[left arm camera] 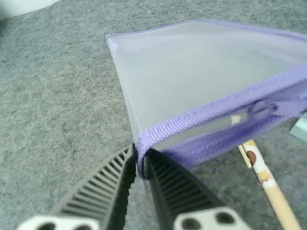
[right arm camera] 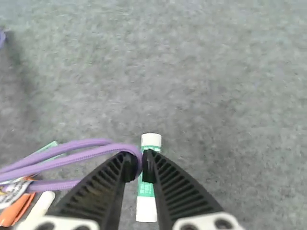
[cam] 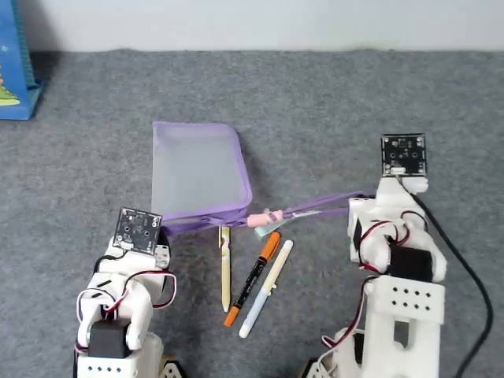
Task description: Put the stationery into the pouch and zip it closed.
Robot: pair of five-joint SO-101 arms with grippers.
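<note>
Left hand point(left arm camera: 139, 158): pouch point(left arm camera: 201, 81) close ahead, blocking; bare tabletop point(left arm camera: 53, 100) on its outer side.
Right hand point(right arm camera: 139, 162): glue stick point(right arm camera: 146, 196) beneath, strap point(right arm camera: 62, 155) on its inner side; open tabletop ahead.
Between hands: pens point(cam: 253, 277) across the gap.

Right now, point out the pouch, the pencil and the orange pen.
pouch point(cam: 197, 169): high view, middle of the clear panel.
pencil point(left arm camera: 279, 201): left wrist view, bare wooden shaft.
orange pen point(cam: 253, 279): high view, black mid-barrel.
</note>
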